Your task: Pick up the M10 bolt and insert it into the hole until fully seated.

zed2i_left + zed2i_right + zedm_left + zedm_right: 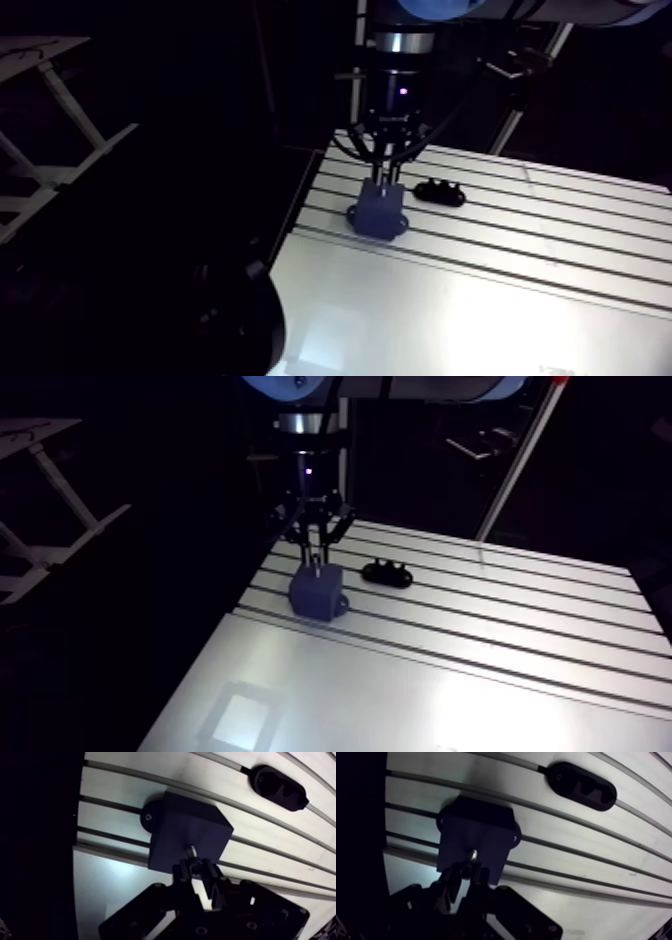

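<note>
A dark blue block [187, 827] with mounting ears sits bolted on the slotted table [520, 300] near its left edge. My gripper [197, 868] hangs straight above the block, its fingers drawn together on a small metal bolt [191, 850]. The bolt's bright tip points down at the block's top face, at or just inside it; the hole itself is hidden under the bolt. In the arm view the gripper [315, 554] comes down onto the top of the block [317, 591].
A black oblong holder [278, 787] with recesses lies on the table a short way beyond the block, also seen in the arm view [440, 190]. The table's left edge drops off close beside the block.
</note>
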Controlling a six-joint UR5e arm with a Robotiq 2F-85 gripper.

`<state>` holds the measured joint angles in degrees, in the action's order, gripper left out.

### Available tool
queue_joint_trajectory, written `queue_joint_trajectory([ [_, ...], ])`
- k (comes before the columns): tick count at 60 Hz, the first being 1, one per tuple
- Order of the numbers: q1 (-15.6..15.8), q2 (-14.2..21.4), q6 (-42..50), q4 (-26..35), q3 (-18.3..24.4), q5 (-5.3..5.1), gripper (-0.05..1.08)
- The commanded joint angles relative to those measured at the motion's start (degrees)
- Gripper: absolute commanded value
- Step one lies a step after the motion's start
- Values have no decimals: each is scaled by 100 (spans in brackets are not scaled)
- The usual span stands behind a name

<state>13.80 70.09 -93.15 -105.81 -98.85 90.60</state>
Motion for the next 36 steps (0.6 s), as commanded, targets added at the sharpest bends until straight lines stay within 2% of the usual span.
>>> queue_joint_trajectory([
  [1,-7,17,-6,-48,-65,-3,0],
  [36,-16,43,-24,-41,-43,5,0],
])
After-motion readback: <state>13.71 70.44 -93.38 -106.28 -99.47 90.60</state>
